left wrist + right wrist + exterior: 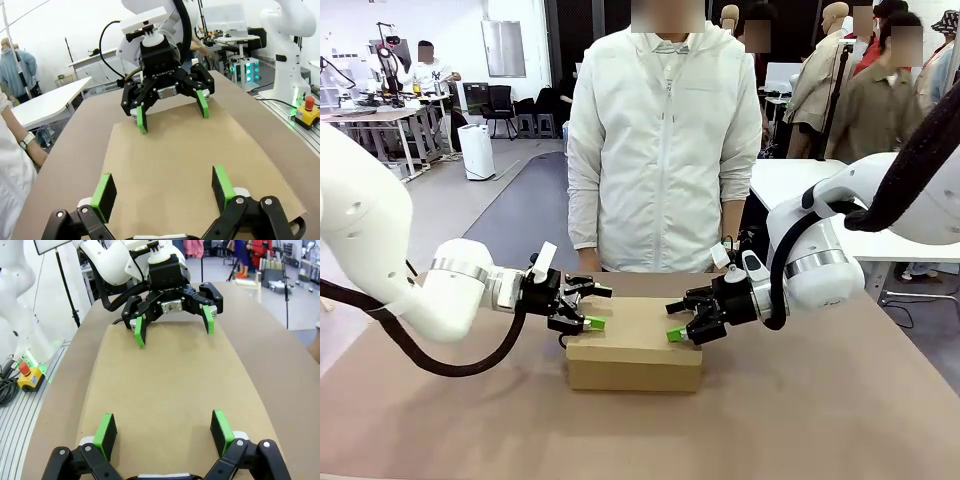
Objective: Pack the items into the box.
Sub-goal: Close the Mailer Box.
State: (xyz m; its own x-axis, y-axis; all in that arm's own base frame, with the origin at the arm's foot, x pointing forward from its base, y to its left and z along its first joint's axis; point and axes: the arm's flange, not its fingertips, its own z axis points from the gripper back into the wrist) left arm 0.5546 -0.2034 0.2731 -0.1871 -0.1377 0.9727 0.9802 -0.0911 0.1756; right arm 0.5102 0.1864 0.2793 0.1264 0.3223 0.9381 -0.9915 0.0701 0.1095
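box shut, lid flat, mid counter. left end effector over box's left end, right end effector over right end, facing each other. both jaws wide open, holding nothing. person at far edge.

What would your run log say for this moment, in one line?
box: closed, on table | left gripper: open, over left end | right gripper: open, over right end | person: standing opposite
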